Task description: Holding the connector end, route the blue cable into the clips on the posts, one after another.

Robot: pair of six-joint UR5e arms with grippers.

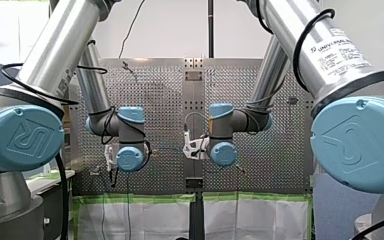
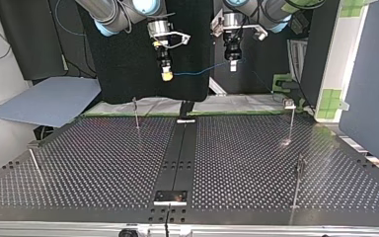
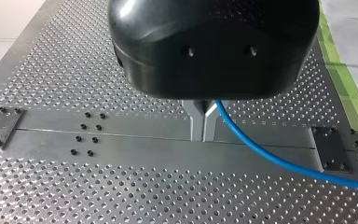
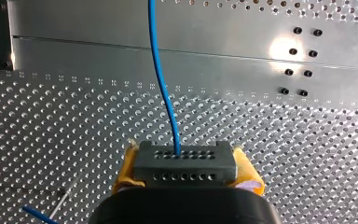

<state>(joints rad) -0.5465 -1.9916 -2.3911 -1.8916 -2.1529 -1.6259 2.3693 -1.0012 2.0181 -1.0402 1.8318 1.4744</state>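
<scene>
While my right fingers (image 4: 127,170) clamp the connector (image 4: 185,163) | blue cable (image 4: 161,70) runs straight ahead from them, roughly level | my left fingers (image 3: 195,126) pinch shut on it further along | posts (image 2: 135,112) stand well below on the desk (image 2: 103,163), closest one on my right arm's side, none threaded.

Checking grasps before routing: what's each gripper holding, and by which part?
My right gripper clamps the grey connector by its two ends between yellow pads. My left gripper, shut, pinches the blue cable partway along, away from the connector.
</scene>
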